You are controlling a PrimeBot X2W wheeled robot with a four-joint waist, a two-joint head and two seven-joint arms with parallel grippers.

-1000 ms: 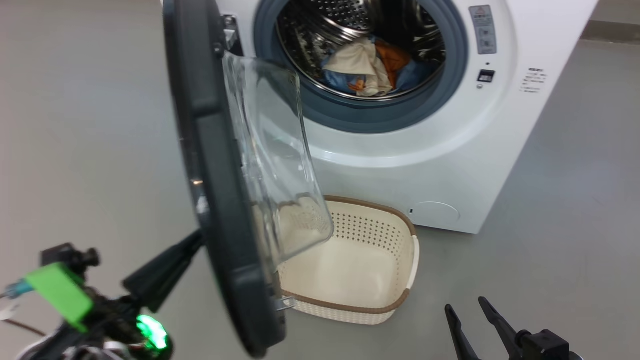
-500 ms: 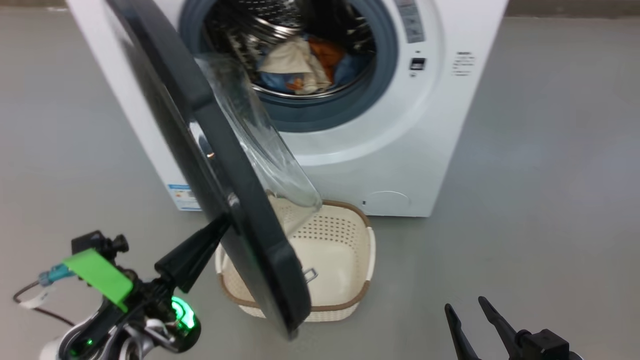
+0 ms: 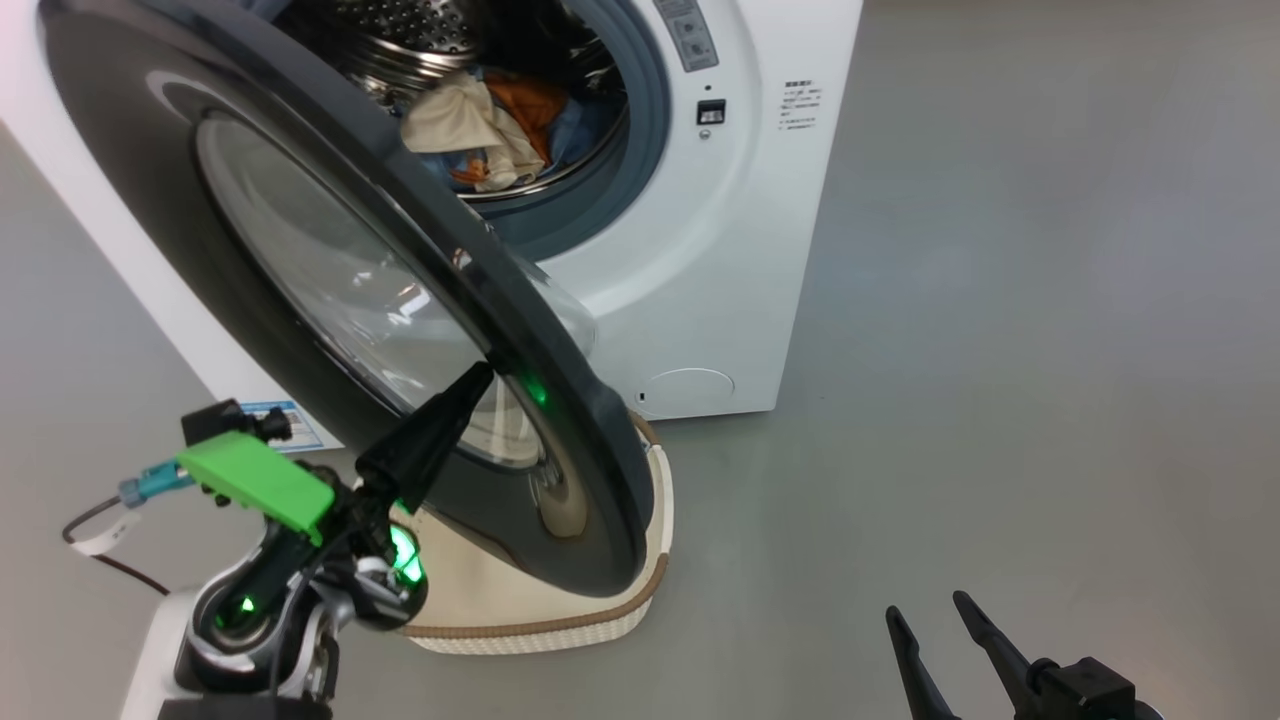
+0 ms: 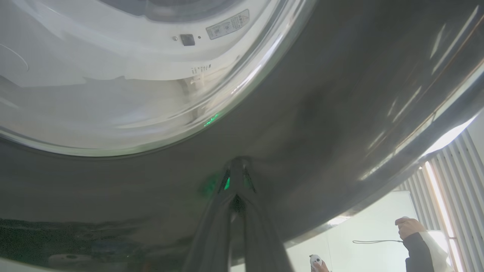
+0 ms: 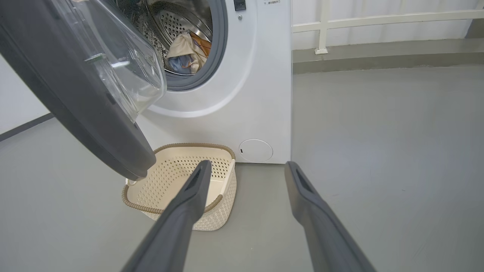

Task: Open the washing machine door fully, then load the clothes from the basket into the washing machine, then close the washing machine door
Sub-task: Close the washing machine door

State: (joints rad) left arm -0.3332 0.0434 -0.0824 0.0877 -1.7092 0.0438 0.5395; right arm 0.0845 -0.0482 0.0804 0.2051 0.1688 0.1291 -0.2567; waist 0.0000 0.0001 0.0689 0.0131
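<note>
Black right gripper (image 3: 926, 605): 2 fingers apart, well in front of washing machine (image 3: 740, 250) | left gripper (image 3: 470, 385): fingers together, tip touching washing machine door (image 3: 330, 290) rim | door part-open, over basket (image 5: 177, 145) at washing machine foot | clothes (image 3: 480, 120) inside washing machine

Bright, even, diffuse indoor light; shadows on the floor (image 3: 1000, 300) are faint and soft-edged. The glossy rim of the washing machine door (image 4: 340, 94) carries pale streaked reflections and a small green glint (image 4: 211, 120). Backlit vertical slats (image 4: 453, 177) are overexposed at the lower right of the left wrist view. Both wrist views bow at the edges. The fingers (image 5: 177, 219) of the right hand (image 5: 245, 168) blur near the lens.
</note>
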